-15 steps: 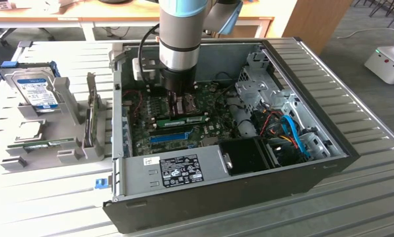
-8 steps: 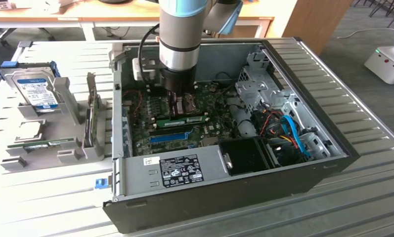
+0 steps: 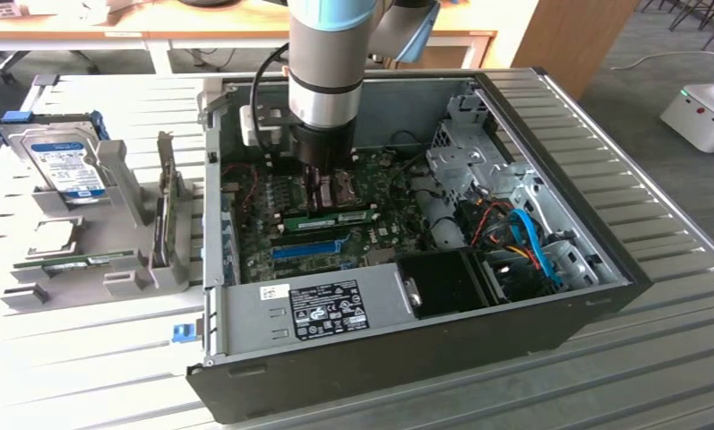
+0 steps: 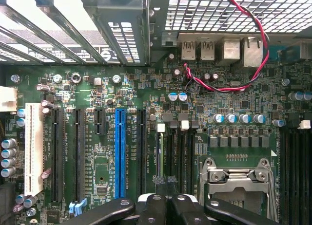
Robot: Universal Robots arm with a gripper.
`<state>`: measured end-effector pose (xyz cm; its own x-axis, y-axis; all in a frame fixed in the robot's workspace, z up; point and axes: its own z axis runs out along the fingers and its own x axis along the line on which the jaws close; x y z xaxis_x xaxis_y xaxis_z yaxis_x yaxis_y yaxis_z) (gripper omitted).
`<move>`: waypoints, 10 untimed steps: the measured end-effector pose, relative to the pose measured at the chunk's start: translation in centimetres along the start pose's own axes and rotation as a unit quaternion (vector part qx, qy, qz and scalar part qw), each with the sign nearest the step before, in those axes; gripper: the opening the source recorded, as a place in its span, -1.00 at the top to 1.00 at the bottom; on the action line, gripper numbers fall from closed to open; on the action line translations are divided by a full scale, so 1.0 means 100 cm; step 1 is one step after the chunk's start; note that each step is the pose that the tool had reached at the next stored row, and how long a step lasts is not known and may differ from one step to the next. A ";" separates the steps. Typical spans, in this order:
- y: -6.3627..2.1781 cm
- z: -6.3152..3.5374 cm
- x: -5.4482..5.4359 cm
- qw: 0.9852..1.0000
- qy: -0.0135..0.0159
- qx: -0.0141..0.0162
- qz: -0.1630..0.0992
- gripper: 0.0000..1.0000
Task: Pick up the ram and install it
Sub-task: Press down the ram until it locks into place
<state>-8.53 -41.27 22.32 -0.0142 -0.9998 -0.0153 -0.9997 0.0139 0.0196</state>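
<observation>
The grey-and-blue robot arm reaches down into the open black desktop computer case (image 3: pixel 596 296), its black gripper (image 3: pixel 331 184) low over the green motherboard (image 3: pixel 387 237). In the wrist view the gripper (image 4: pixel 163 201) has its fingers drawn tight together just above the board, at the end of the memory slots with white latches (image 4: pixel 183 124); whether anything thin sits between them cannot be made out.

A thin green ram stick (image 3: pixel 339 218) lies lengthways in the board just beside the gripper, on the exterior view's near side. A second green stick like it (image 3: pixel 84 262) rests in the grey plastic holder (image 3: pixel 127 224) on the slatted table, well apart at the exterior view's left.

Around the gripper things are crowded: the long blue expansion slot (image 4: pixel 120 152) and its black neighbours, the white slot (image 4: pixel 33 148), the silver processor socket frame (image 4: pixel 237 178), and a twisted red-and-black wire (image 4: pixel 229 84) looping across the rear ports. Blue and orange cables (image 3: pixel 530 242) tangle by the drive cage. A silver hard drive with a blue label (image 3: pixel 67 166) stands upright in the holder.
</observation>
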 end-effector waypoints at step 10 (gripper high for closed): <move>0.0000 0.0002 0.000 1.000 0.000 0.000 0.000 0.79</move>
<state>-8.53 -41.26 22.30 -0.0143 -0.9998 -0.0154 -0.9997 0.0140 0.0195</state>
